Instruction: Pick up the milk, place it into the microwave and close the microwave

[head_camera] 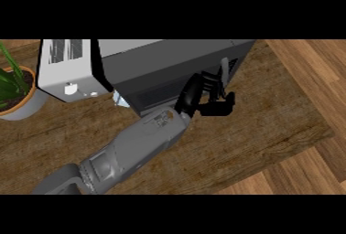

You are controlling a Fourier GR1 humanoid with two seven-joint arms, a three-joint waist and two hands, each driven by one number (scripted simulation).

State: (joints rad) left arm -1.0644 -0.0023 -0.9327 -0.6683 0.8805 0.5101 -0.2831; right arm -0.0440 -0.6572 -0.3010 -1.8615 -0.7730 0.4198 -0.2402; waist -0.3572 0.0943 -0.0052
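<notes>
one microwave [175, 59] stood on the wooden surface [256, 137]; one hand [215, 103], fingers curled on nothing visible, was at its front. milk not seen. one toaster [67, 68], one potted plant [17, 91].

Matt grey microwave [169, 59] on grainy wooden counter [256, 132].

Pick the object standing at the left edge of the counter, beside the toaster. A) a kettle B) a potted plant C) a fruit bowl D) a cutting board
B: a potted plant with green leaves in an orange-rimmed pot stands at the view's left edge, next to the white toaster.
</notes>
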